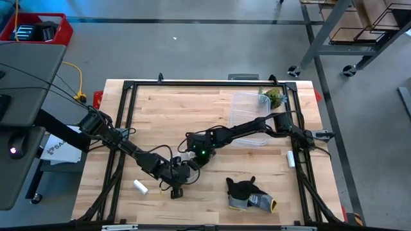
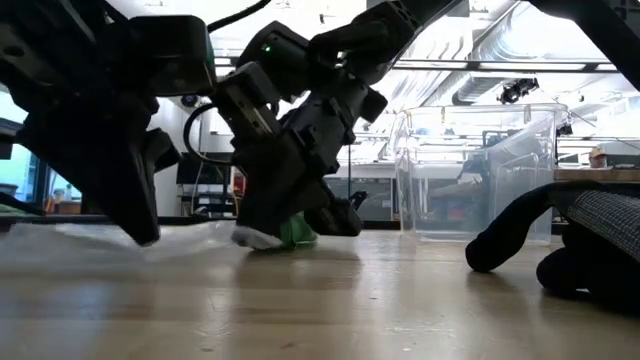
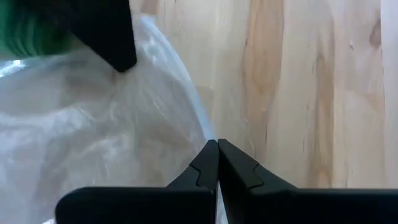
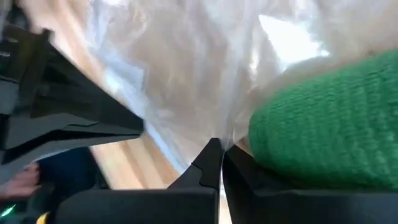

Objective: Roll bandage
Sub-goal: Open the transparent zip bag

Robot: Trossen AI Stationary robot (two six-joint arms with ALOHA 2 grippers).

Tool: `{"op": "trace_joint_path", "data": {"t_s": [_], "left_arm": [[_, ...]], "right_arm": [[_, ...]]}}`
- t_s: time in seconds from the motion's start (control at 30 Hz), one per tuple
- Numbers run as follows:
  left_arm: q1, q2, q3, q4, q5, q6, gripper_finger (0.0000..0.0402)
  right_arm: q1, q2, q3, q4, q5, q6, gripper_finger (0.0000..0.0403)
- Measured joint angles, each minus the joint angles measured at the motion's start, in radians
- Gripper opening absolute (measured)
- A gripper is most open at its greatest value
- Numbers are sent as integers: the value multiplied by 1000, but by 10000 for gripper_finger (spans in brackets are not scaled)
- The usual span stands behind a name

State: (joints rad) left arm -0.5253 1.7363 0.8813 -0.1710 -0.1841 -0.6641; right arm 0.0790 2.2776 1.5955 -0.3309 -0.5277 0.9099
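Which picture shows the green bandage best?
The right wrist view: the bandage fills much of it, knit showing, beside clear plastic wrap. The low view shows a bit under the grippers, the left wrist view a corner, the high view almost nothing.

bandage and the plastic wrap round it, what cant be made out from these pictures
- Bandage: high view, too small and under the right pincer; how far it is rolled cannot be told.
- Bandage, low view: only a green sliver shows, the dark arms cover the rest.
- Clear plastic wrap: left wrist view, cut off by the picture's edge, so its extent is unknown.
- Left pincer: shut at the wrap's edge; whether it pinches film cannot be told.
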Motion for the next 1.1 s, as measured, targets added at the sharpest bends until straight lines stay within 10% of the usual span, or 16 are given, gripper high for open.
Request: {"op": "trace_joint_path", "data": {"t_s": [0.7,1.1], "left_arm": [[2,13,-2,32,45,42,5],[28,-9,0,-15,99,36,157]], "right_arm": [[36,11,4,14,40,45,0],[25,9,6,-10,38,12,0]]}}
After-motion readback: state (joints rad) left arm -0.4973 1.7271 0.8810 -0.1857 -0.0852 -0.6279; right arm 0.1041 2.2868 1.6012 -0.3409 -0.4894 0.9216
